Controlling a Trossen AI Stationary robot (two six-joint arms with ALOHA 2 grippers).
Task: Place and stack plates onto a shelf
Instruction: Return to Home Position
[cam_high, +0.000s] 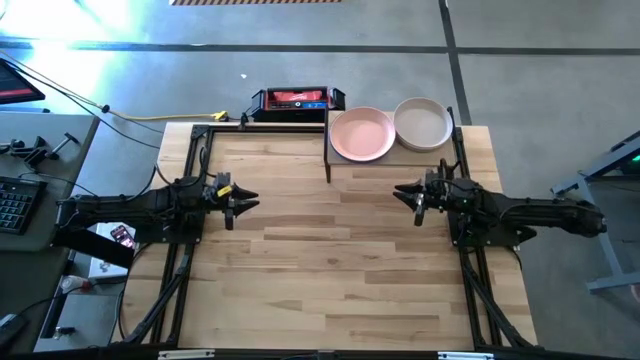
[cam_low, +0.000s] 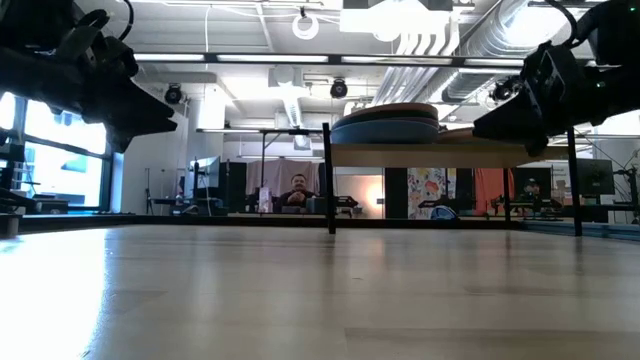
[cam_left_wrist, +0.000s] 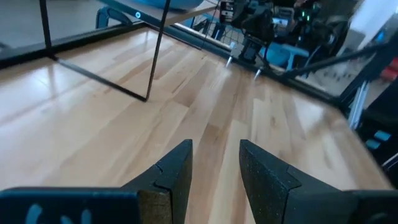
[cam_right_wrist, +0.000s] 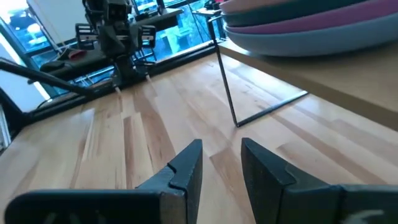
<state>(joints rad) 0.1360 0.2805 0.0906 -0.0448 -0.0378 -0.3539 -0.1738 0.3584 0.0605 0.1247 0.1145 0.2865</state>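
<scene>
Two stacks of plates sit on the shelf (cam_high: 440, 157) at the table's far edge. In the high view the left stack shows a pink plate (cam_high: 361, 133) on top and the right stack a beige plate (cam_high: 422, 122). The right wrist view shows the near stack (cam_right_wrist: 311, 31) from the side, with a blue-grey plate at the bottom and a purple one above it. The low view shows the stack (cam_low: 385, 124) on the shelf board (cam_low: 450, 152). My left gripper (cam_high: 245, 203) (cam_left_wrist: 214, 146) and my right gripper (cam_high: 405, 195) (cam_right_wrist: 221, 144) hover open and empty over the table's middle, facing each other.
A red-and-black box (cam_high: 295, 100) lies behind the table's far edge, left of the shelf. The shelf's thin black legs (cam_right_wrist: 227, 87) stand on the tabletop (cam_high: 330, 270). A person sits far off in the room (cam_low: 297, 192). A desk with a keyboard (cam_high: 15, 200) is left of the table.
</scene>
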